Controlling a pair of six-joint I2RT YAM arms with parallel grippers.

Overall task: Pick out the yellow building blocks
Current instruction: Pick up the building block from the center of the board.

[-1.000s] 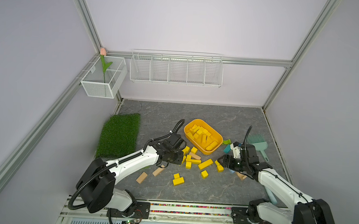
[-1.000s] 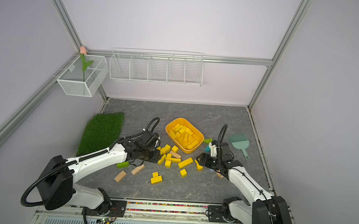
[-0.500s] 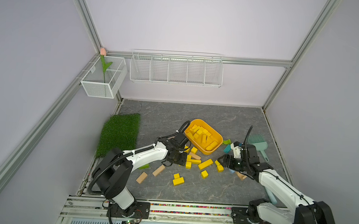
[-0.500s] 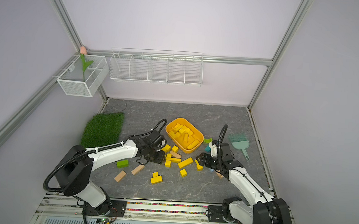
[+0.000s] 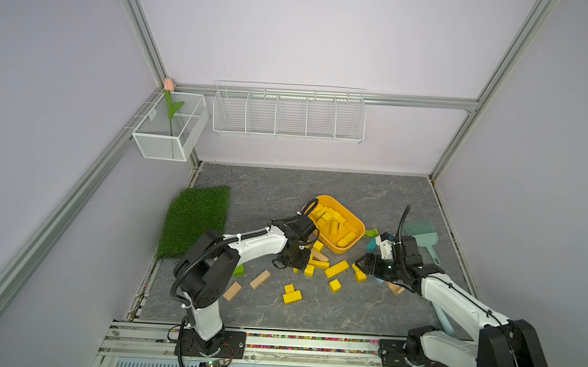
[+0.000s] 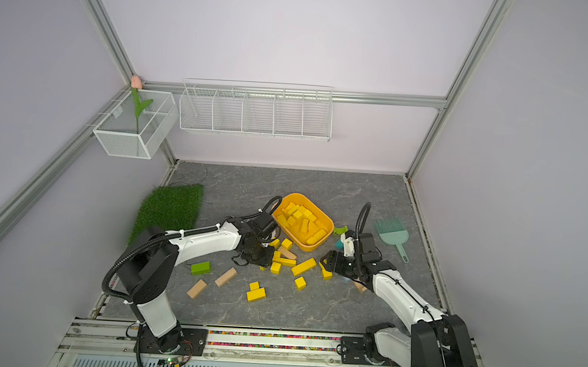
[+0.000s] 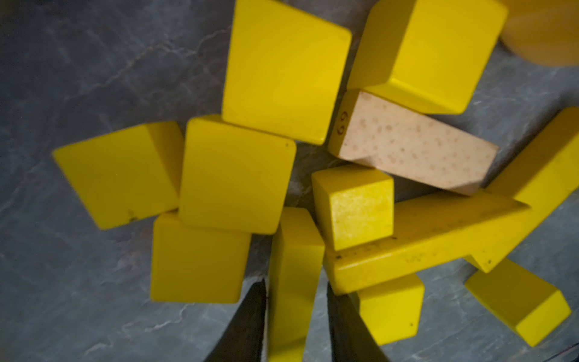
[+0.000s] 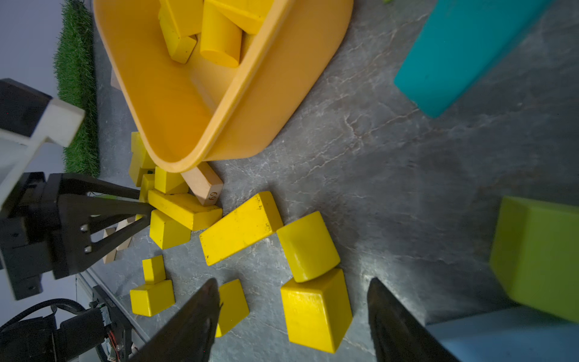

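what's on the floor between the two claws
Loose yellow building blocks: a long slanted bar, plus a short bar and a cube nearer the left claw than the right claw. Both top views show it.

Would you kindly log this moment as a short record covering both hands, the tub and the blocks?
Left hand: straddles a narrow yellow wooden block lying on the grey stone-look table; grip unclear
Right hand: open, above a chunky yellow wooden block
Yellow-orange oval plastic tub: holds stacked yellow blocks
Loose yellow blocks: scattered near the tub
Plain tan wooden blocks: lying on the table
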